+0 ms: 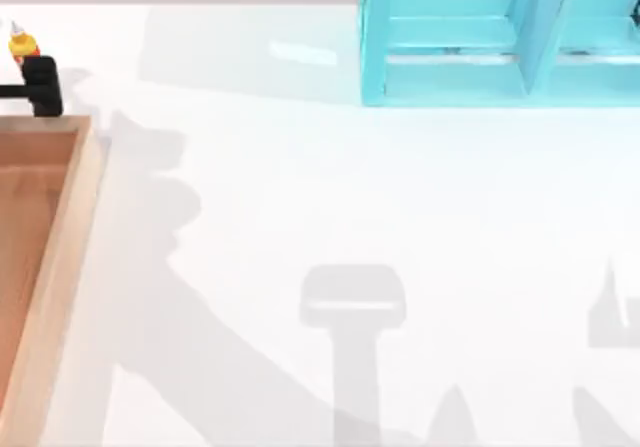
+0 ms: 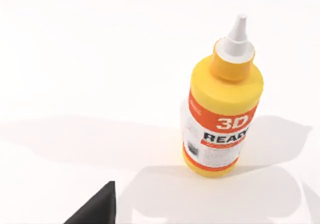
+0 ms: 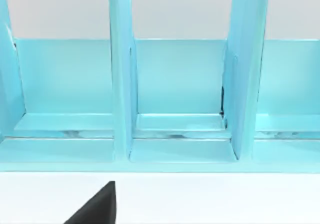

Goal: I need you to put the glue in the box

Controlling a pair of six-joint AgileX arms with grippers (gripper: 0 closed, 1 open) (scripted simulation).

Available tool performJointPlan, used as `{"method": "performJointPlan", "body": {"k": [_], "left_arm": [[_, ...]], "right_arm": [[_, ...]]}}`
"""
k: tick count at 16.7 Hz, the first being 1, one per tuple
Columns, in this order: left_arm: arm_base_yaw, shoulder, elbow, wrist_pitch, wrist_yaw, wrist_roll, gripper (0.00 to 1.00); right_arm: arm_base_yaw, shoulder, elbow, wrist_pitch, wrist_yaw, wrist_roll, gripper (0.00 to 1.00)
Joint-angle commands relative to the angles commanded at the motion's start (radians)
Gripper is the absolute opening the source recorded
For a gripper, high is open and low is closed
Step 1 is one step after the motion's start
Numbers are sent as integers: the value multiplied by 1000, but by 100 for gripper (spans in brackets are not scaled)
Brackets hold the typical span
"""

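Yellow plastic glue [image 2: 220,114] stands beside wooden box [image 1: 60,257].

The glue [image 2: 222,103] carried a label [image 2: 217,139] whose orange band read "3D" in white; beneath it, on the white part, stood "REAR" in black, cut off at the bottle's curve. Smaller print was unreadable.

The large shallow wooden box with tan rims and reddish-brown floor [image 1: 62,267] is cut off by the left and bottom edges of the top view. The small yellow-orange glue bottle [image 1: 22,42] is partly covered there by the black left tool [image 1: 40,85], itself cut off at the left edge. The turquoise shelf unit [image 1: 450,67] is cropped at the top and right. The label's small print [image 2: 212,156] is too fine to be read.
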Motion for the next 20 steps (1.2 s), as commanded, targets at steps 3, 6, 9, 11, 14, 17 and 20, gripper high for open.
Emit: {"method": "performJointPlan", "body": {"k": [3,6,9,11,14,17,20], "left_arm": [[2,31,9,5,3,2,100],[2,31,9,5,3,2,100],[-6,33,18,-4,-3,-2,100],[-16,47,60,-29,-12,-8,100],[-22,99,134,-48,-18,-12,100],[-21,191,257,-80,-15,-12,100],[-29,303,389,-106,-19,-15,100]], "right_arm": [[0,0,0,0,0,0,100],[0,0,0,0,0,0,100],[0,0,0,0,0,0,100],[0,0,0,0,0,0,100],[0,0,0,0,0,0,100],[0,0,0,0,0,0,100],[0,0,0,0,0,0,100]]}}
